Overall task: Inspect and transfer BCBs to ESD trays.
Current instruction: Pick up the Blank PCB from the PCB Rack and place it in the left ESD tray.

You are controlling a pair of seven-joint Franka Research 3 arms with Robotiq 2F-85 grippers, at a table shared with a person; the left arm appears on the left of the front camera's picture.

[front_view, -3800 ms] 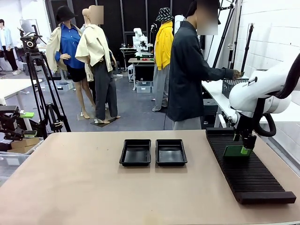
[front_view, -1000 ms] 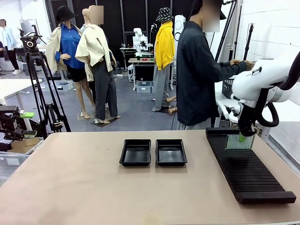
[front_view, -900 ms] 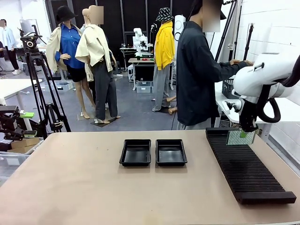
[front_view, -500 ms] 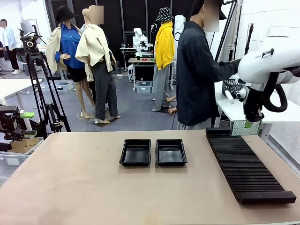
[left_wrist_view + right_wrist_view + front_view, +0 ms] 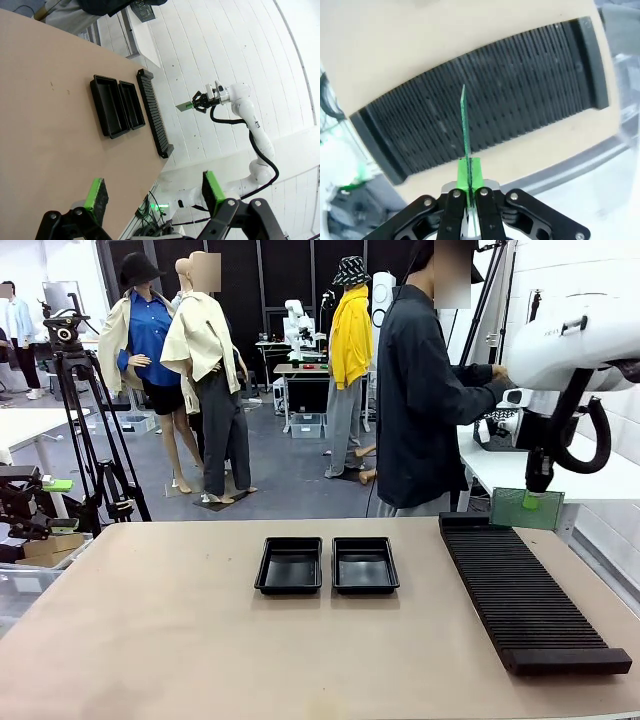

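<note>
Our right tool is pinched tight on one edge of a BCB, its green pads closed flat against both faces. In the front view the board hangs upright below that tool, in the air above the far end of the long black ribbed rack and clear of its slots. To do this step well, we judge the pinch should stay firm and the board should travel left at this height, so its lower edge cannot catch the ribs. It should then be tilted flat before it is lowered into the ESD trays, which sit side by side at mid-desk, both bare inside. The right-hand tray is the shorter trip. The board looks thin, rigid and green, a mere line when seen edge-on, so a sideways knock could twist it in the pads. Our left tool has its jaws wide apart and holds nothing, well away from the trays over the desk.
</note>
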